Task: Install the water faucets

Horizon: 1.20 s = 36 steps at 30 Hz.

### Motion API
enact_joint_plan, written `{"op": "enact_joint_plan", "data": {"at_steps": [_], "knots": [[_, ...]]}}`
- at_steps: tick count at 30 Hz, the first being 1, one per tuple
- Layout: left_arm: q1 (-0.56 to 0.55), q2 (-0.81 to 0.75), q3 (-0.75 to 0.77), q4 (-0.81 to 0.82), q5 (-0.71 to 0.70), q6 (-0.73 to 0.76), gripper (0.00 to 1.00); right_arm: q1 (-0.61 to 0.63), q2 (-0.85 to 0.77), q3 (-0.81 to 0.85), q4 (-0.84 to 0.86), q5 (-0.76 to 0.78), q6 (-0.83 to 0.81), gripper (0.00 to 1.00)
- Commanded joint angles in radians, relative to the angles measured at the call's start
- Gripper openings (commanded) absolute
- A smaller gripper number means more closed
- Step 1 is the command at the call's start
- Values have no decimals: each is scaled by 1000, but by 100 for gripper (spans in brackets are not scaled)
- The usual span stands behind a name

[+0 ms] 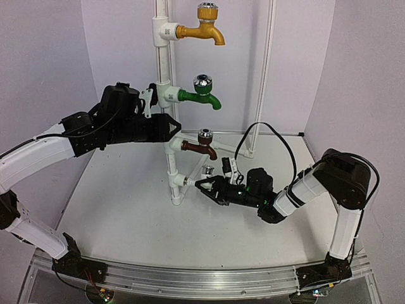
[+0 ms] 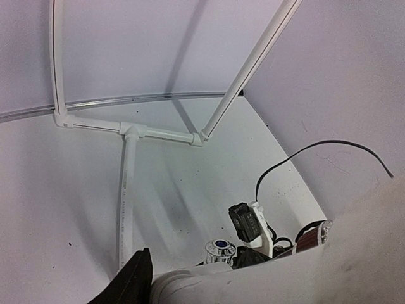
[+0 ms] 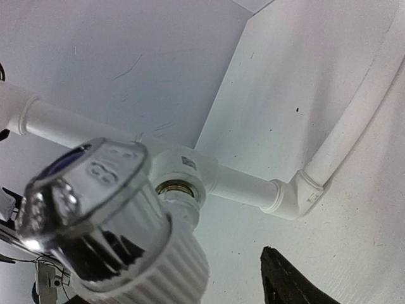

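The white faucet (image 1: 207,170) sits at the lowest T-fitting (image 1: 179,183) of the upright white pipe (image 1: 166,60). In the right wrist view its threaded end enters the fitting's brass socket (image 3: 181,187), below its silver knob (image 3: 88,196). My right gripper (image 1: 201,185) is open around it, and one black finger (image 3: 288,282) stands clear of the ribbed body (image 3: 180,269). Left gripper (image 1: 174,129) is shut on the pipe above the brown faucet (image 1: 199,147). Green faucet (image 1: 201,94) and yellow faucet (image 1: 204,28) sit higher up. The white faucet's knob (image 2: 219,248) also shows in the left wrist view.
The pipe stand's base rails (image 2: 155,132) run across the white table to a slanted brace (image 2: 253,66). An elbow joint (image 3: 297,193) lies just below the lowest fitting. A black cable (image 1: 272,136) loops over the right arm. Walls close in behind and on both sides.
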<state>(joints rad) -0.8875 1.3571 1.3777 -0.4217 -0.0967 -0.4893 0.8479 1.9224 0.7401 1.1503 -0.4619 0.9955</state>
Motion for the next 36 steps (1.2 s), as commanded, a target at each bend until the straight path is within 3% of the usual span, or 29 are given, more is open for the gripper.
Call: {"op": "enact_joint_plan", "data": {"at_steps": [1,3,5,11,17,21,36], "knots": [[-24,-25,42,39,165,-154,0,-2,-39,-22,20,4,-59,81],[-24,-28,38,38,162,-152,0,-3,-58,-44,20,1,-92,94],[-24,-30,34,38,159,-150,0,-2,-100,-85,19,3,-166,98],[-24,-34,33,37,165,-147,0,-3,-239,-118,-126,-67,-369,98],[-25,-26,35,38,175,-146,0,-3,-281,7,-433,-12,-568,98],[-24,-28,32,38,175,-150,0,-4,-260,80,-534,28,-580,98],[-24,-35,24,38,176,-150,0,-13,-164,152,-474,-8,-419,62]]}}
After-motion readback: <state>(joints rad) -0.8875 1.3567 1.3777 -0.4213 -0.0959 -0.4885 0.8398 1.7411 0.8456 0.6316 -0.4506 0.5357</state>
